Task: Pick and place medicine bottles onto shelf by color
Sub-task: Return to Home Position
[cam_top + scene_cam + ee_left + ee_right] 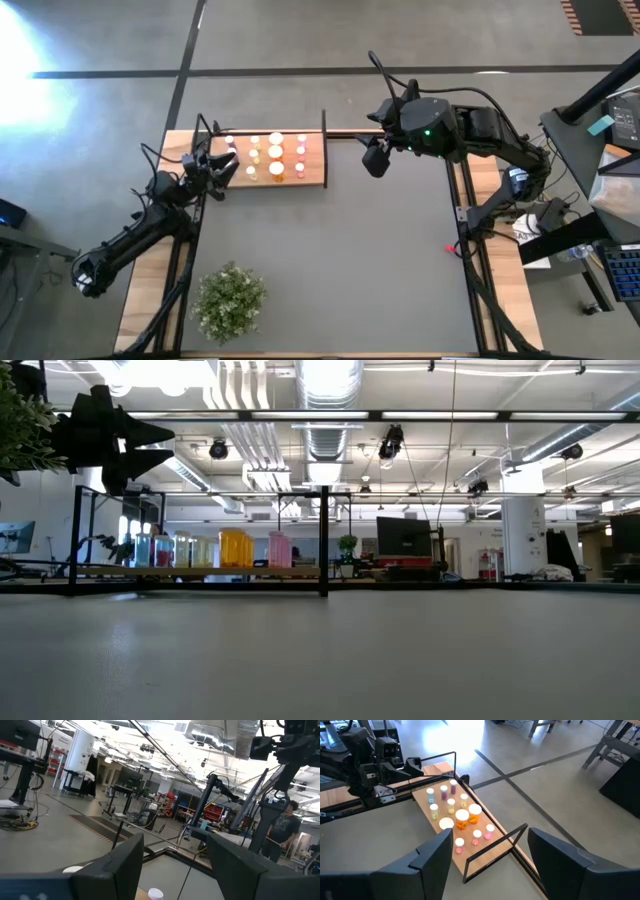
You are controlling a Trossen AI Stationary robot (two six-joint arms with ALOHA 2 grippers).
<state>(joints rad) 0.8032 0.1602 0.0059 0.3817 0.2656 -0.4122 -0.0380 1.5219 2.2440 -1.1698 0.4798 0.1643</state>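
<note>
Since the small white-capped medicine bottles [275, 152] stand on the flat light-wood shelf [316, 176] at far left, homing looks the step in hand, with left gripper [225, 168] and right gripper [376, 158] both partly open, empty, and the next move is to retract clear of the shelf.

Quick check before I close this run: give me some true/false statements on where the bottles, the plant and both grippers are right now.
1. Every medicine bottle in view stands on the shelf; none is on the dark tabletop. True.
2. The right gripper holds an orange bottle. False: it is open and empty, off the shelf's right end.
3. The green plant stands on the shelf. False: it sits on the table's left side at the opposite edge, well apart from the shelf.
4. The left gripper is open at the shelf's left end. True.
</note>
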